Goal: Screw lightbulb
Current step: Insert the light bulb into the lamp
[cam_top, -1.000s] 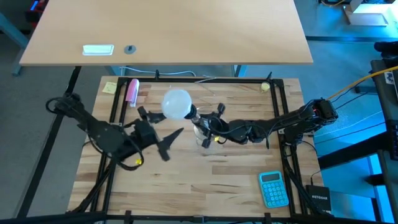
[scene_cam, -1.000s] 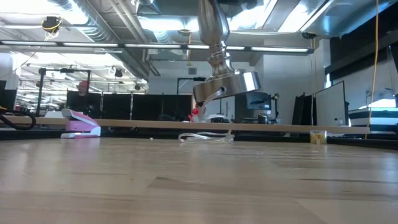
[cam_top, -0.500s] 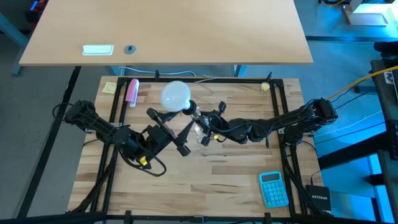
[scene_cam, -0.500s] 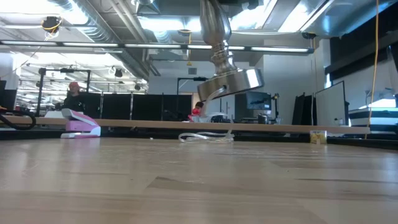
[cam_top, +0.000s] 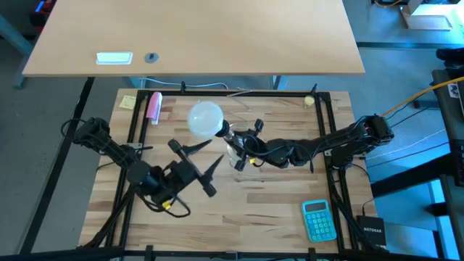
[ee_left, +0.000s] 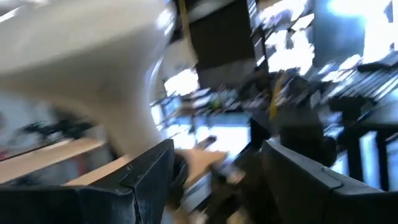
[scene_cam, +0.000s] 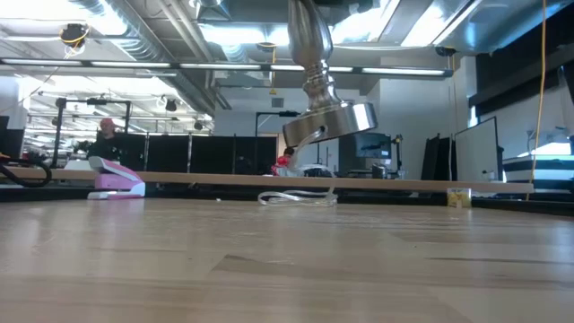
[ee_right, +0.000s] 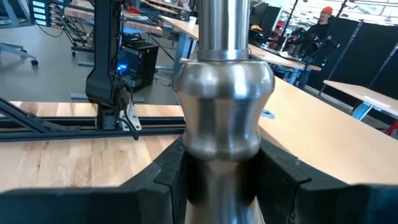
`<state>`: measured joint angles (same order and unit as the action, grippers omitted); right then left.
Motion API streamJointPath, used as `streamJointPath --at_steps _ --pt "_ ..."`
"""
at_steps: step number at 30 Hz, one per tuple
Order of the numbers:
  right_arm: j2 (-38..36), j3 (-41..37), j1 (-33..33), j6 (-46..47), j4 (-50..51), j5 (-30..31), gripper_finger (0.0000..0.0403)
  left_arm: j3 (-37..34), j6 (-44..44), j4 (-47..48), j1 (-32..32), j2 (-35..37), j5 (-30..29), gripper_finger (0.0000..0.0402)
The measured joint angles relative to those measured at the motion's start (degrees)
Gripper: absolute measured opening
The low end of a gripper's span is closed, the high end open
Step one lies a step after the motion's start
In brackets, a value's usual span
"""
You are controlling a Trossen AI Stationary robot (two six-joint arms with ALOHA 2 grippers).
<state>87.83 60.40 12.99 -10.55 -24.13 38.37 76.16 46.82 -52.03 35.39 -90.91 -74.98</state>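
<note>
The white lightbulb [cam_top: 205, 119] sits with its narrow base in the black socket [cam_top: 225, 132] at the top of the silver lamp stand, which tilts toward the far left. The stand's flared base [scene_cam: 327, 121] hangs tilted above the table. My right gripper [cam_top: 243, 141] is shut on the stand's stem [ee_right: 224, 118]. My left gripper [cam_top: 197, 158] is open and empty, just near of the bulb. The bulb fills the left wrist view's upper left [ee_left: 81, 56], above the spread fingers. My right gripper pinches the lamp stand's silver stem [ee_right: 222, 155] between its two fingers [ee_right: 168, 177], just below the stem's bulge. The fingers come about level from the table's right and lie across the stem. The stand is lifted clear of the table and tilted.
A pink stapler [cam_top: 154, 106] and a yellow note [cam_top: 128, 101] lie at the far left. A blue calculator [cam_top: 319, 220] lies at the near right. A clear cord [scene_cam: 296, 197] lies by the far edge. Black frame rails [cam_top: 134, 119] run along both table sides.
My left gripper went toward the table's right and up to the bulb, then drew back toward the near edge, turning a little. It stays open. The lamp stand with the bulb stays lifted in my right gripper.
</note>
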Motion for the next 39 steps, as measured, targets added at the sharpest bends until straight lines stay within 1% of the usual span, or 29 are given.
streamJointPath --at_steps 2,4,6,10,16,23,25,29,30,33,39 --pt "0.00 0.00 0.00 0.02 -0.01 0.00 0.0138 0.00 1.06 -0.07 -0.13 0.56 -4.25 0.0233" --pt "0.00 0.00 0.00 0.03 -0.01 0.00 0.0138 0.00 -0.03 -0.48 -0.51 1.39 -4.66 0.0233" --pt "0.00 0.00 0.00 0.03 -0.01 0.00 0.0138 0.00 -0.58 -2.27 -1.41 1.53 -3.51 0.0233" --pt "0.00 0.00 0.00 0.05 0.01 0.00 0.0138 0.00 1.66 -7.40 -4.11 1.51 -2.42 0.0233" --pt "0.00 0.00 0.00 0.16 0.01 0.00 0.0138 0.00 -3.68 -7.23 -7.19 1.55 3.86 0.0233" --pt "0.00 0.00 0.00 0.18 0.03 0.00 0.0138 0.00 -4.64 -6.81 -9.74 1.55 4.76 0.0231" --pt "0.00 0.00 0.00 0.16 0.03 0.00 0.0138 0.00 -4.49 -6.91 -9.73 1.55 5.29 0.0219" --pt "0.00 0.00 0.04 -0.44 -0.12 -0.27 0.0138 0.00 -5.52 -4.83 -9.63 1.55 6.18 0.0153" --pt "0.00 0.00 0.09 -0.45 -0.10 -0.50 0.0138 0.00 -6.75 -3.65 -9.64 1.55 6.77 0.0147" --pt "-0.07 -0.02 0.11 -0.43 -0.08 -1.61 0.0138 0.00 -8.30 -1.07 -9.67 1.55 8.24 0.0147" --pt "-0.66 -0.09 1.58 -0.86 0.38 -2.69 0.0137 0.04 -6.63 0.08 -7.80 1.63 8.63 0.0147"
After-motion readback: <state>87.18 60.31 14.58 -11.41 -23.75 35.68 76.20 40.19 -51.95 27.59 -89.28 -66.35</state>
